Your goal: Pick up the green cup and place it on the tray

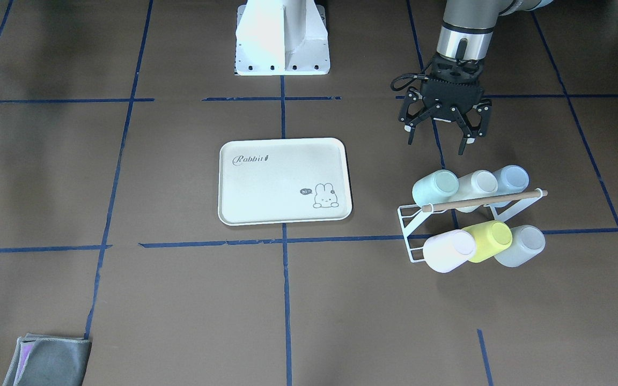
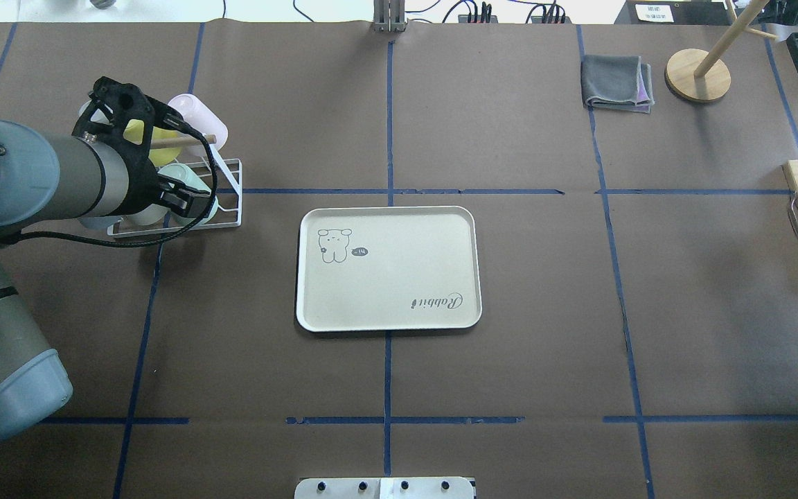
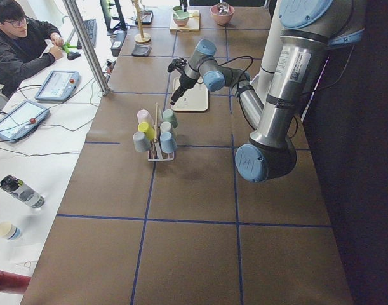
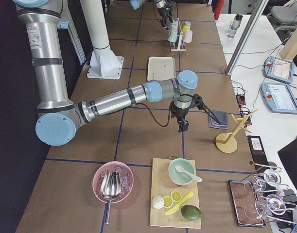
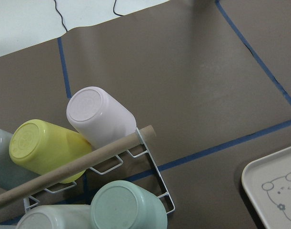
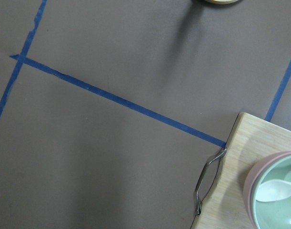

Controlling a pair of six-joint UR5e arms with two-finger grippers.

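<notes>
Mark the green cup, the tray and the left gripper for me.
green cup (image 1: 440,184): front-facing view, its round end face.
tray (image 1: 279,185): front-facing view, bare floor.
left gripper (image 1: 436,142): front-facing view, midway between open fingertips.

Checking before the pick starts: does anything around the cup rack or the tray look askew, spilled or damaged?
Nothing stands out. The green cup and five other cups sit tilted on the rack; the tray lies flat and bare; the left end effector hangs open near the rack.
</notes>
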